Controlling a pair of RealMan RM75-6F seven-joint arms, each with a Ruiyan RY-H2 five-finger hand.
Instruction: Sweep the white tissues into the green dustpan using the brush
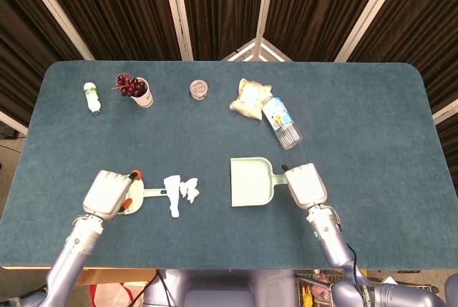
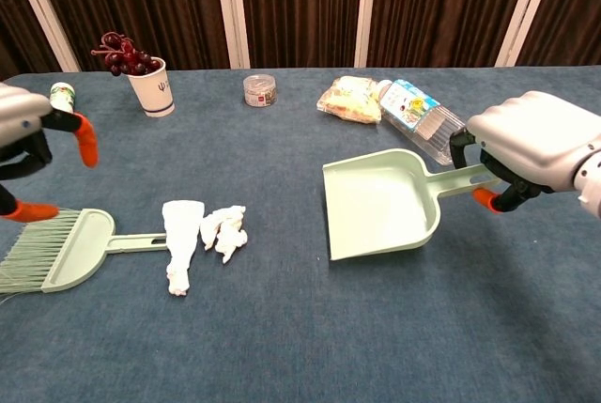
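toward the table's (image 1: 372, 106) near edge, the left hand (image 2: 23, 145) hovers over the brush (image 2: 56, 250), fingers spread, holding nothing; white tissues (image 2: 202, 234) lie against the brush handle; the right hand (image 2: 540, 154) grips the green dustpan (image 2: 380, 203) by its handle, pan tilted up; a cup (image 2: 156, 86) stands near the far edge.

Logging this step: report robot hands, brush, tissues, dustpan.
Right robot hand grips dustpan handle. Left robot hand open above brush, not gripping. Tissues unswept, one lying over brush handle.
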